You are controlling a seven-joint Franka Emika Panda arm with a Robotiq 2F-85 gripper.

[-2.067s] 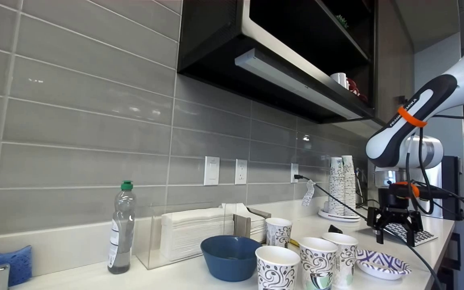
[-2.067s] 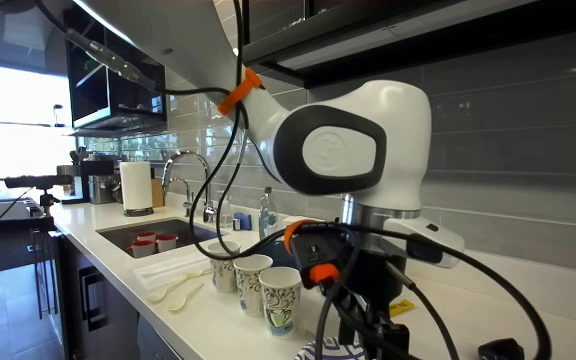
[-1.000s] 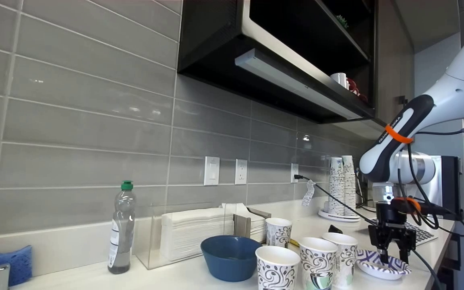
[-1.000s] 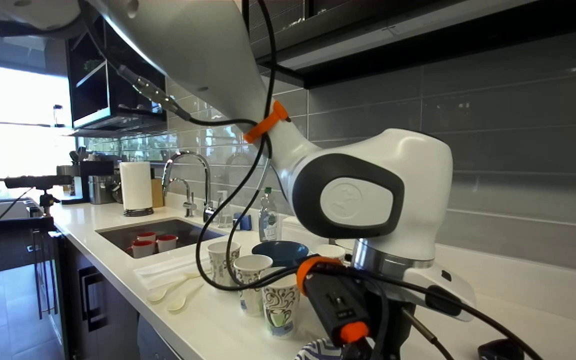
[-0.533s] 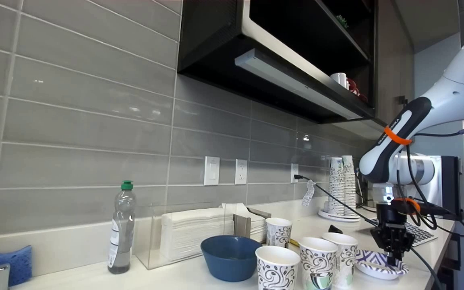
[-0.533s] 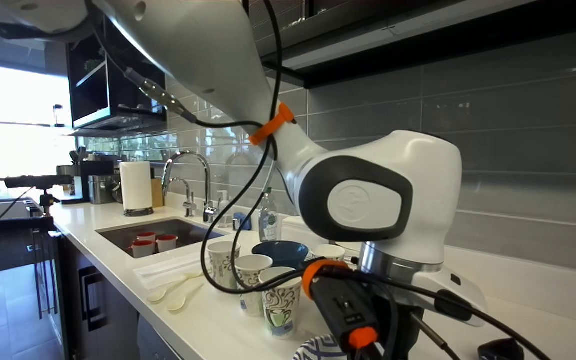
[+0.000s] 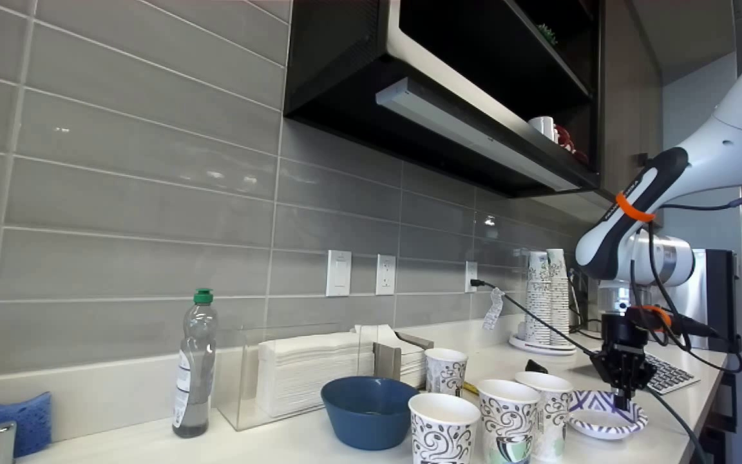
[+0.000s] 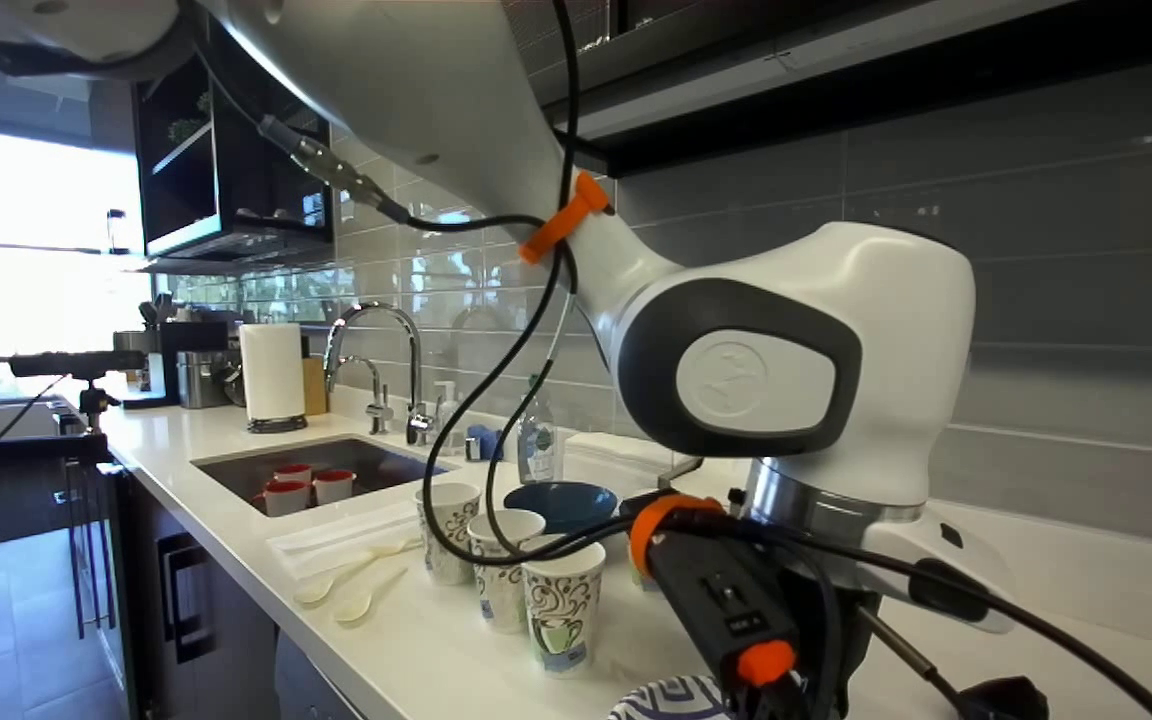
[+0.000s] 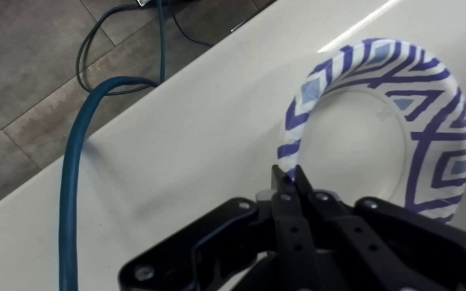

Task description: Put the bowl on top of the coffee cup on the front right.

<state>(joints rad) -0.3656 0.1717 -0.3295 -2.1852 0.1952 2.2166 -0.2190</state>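
Bowl [image 9: 372, 133]: the gripper [image 9: 291, 173] pinches its patterned rim between 2 fingertips, as the wrist view shows. In an exterior view, the bowl appears slightly tilted near 4 coffee cups [image 7: 509, 419]; contact between its base and the white counter [image 7: 274, 444] cannot be determined. In an exterior view, only part of the bowl's rim shows at the lower edge, beside the black wrist housing [image 8: 726, 600]. The counter runs along a grey tile wall [image 7: 139, 193]; its sink [image 8: 376, 463] holds 3 red-and-white mugs [image 8: 333, 487]. A solid-blue bowl [image 7: 371, 415] stands beside the cups; 2 spoons [image 8: 354, 606] lie near them. Arm cables [image 8: 573, 100] pass in front of 3 cups.
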